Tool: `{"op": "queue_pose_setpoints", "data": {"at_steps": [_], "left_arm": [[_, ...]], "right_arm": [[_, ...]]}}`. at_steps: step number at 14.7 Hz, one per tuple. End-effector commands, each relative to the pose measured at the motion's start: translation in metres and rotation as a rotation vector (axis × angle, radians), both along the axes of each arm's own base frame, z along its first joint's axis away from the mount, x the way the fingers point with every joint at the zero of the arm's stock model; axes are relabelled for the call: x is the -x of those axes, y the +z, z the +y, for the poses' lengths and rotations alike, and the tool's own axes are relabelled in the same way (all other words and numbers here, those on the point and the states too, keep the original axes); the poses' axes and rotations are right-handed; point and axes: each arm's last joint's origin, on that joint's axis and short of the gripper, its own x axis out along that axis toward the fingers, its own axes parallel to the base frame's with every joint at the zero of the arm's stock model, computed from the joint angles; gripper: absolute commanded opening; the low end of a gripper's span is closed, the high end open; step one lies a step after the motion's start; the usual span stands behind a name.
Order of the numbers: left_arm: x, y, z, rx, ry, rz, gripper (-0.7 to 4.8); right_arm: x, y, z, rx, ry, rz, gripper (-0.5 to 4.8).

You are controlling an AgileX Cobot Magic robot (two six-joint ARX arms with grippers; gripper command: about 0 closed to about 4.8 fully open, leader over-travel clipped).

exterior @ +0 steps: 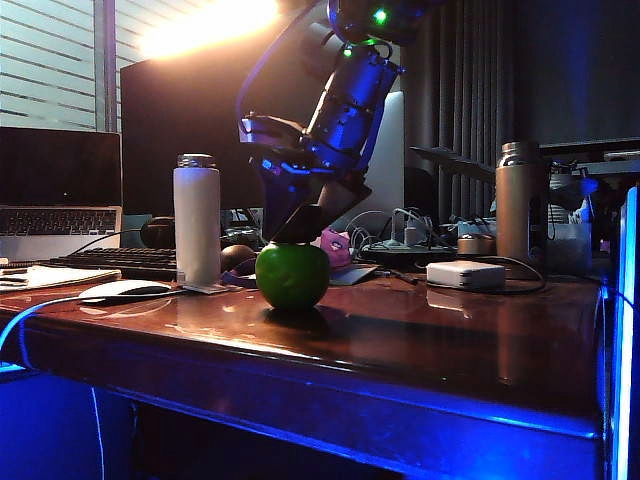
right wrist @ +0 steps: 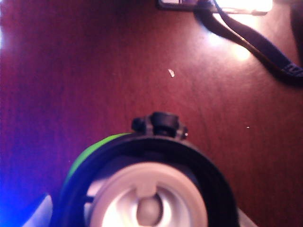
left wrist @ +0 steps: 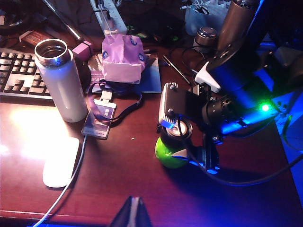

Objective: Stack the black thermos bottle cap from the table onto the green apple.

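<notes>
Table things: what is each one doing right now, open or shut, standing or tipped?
cap: on the apple, tilted, hollow side up.
apple: on the table, under the cap.
white bottle: upright, top open.
right gripper: around the cap, grip unclear.
left gripper: shut, empty, over the table near its front edge.
</notes>
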Motion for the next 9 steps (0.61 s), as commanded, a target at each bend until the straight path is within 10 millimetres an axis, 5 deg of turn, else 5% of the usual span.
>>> {"op": "queue_pose_setpoints", "data": {"at_steps": [1, 9], "left_arm": [[0.001, 0.003, 0.000, 0.004, 0.000, -0.019, -0.03], [0.001, 0.003, 0.000, 0.004, -0.001, -0.019, -0.03]], "right_arm": [[0.005, 0.019, -0.002, -0.022, 0.007, -0.038, 4.79], [0.019, 0.057, -0.011, -0.064, 0.006, -0.111, 4.79]]}}
